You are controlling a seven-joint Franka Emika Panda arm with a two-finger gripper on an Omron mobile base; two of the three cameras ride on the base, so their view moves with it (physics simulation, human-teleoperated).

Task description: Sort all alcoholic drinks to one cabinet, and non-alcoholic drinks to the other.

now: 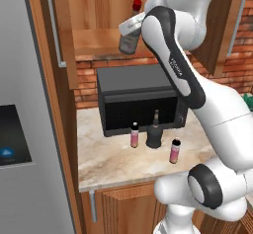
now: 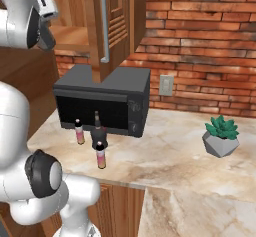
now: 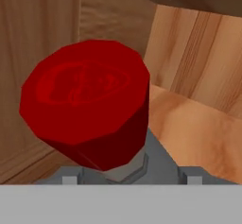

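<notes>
Above microwave (image 1: 141,97), in front of open wide cabinet (image 1: 101,40): clear-grey bottle (image 1: 129,39), red cap (image 3: 87,100) up, tilted, near shelf floor. End effector (image 1: 132,26) clamped around bottle at shoulder, below cap. Step in hand: placing first alcoholic drink. Next move: carry further left and into cabinet, still held. On desk (image 1: 113,156): dark bottle (image 1: 154,134), pink bottles (image 1: 134,135) (image 1: 175,151) awaiting sorting.

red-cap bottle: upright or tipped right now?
Tipped. In the left base view the red-cap bottle leans at the open cabinet, cap up and right, base down and left.
</notes>
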